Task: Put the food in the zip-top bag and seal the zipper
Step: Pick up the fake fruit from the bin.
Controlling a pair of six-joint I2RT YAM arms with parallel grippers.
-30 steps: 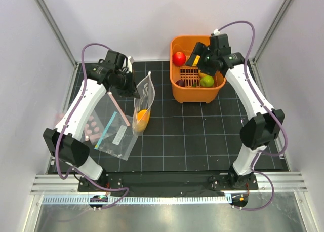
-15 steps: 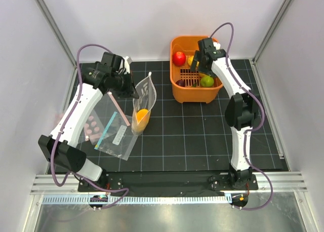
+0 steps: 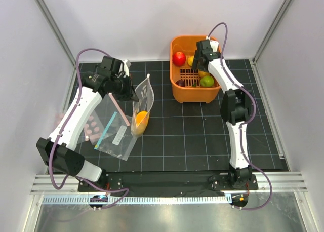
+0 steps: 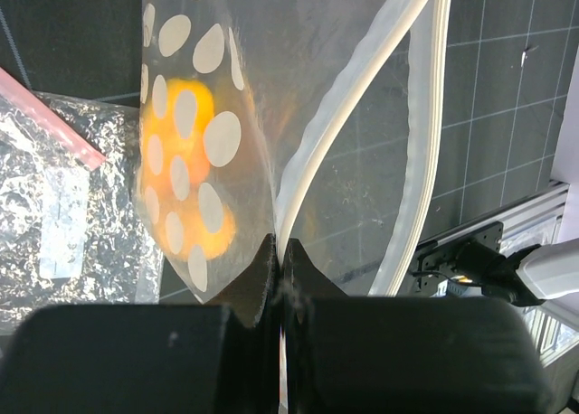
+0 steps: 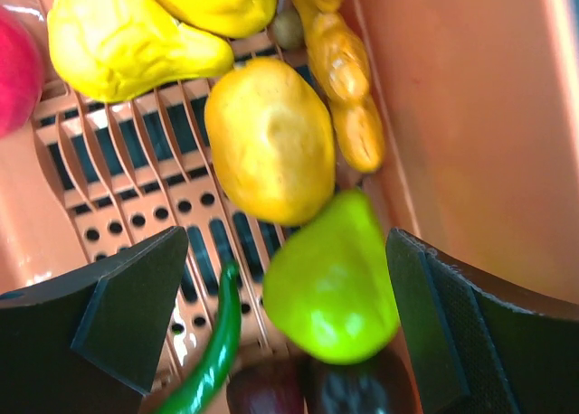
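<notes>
Far left on the black mat (image 3: 167, 133) lie two spare clear bags, the pink-dotted bag (image 3: 91, 126) and the teal-strip bag (image 3: 114, 137), with a loose pink strip (image 3: 118, 108) slanting over them. Next along, my left gripper (image 4: 279, 251) is clamped right down on the zip-top bag (image 4: 194, 89), jaws pressed together with the film's edge squeezed between them. The bag hangs upright from that pinch, just right of the spare bags, mouth gaping. The zipper (image 4: 357, 102) curves away in two pale rails. One orange mango (image 4: 181, 129) glows through the white dots, low in the bag.

Over to the right, the orange basket (image 3: 195, 96) sits at the back of the mat, well apart from the bag. My right gripper (image 5: 285, 251) is down inside it, jaws spread wide, gripping nothing. Below it lie the yellow pepper (image 5: 127, 39), the red apple (image 5: 14, 70) at the frame's edge, a second mango (image 5: 270, 141), the green lime (image 5: 330, 283) touching it, and a dark purple piece (image 5: 353, 391) beside a green chilli (image 5: 213, 360).
</notes>
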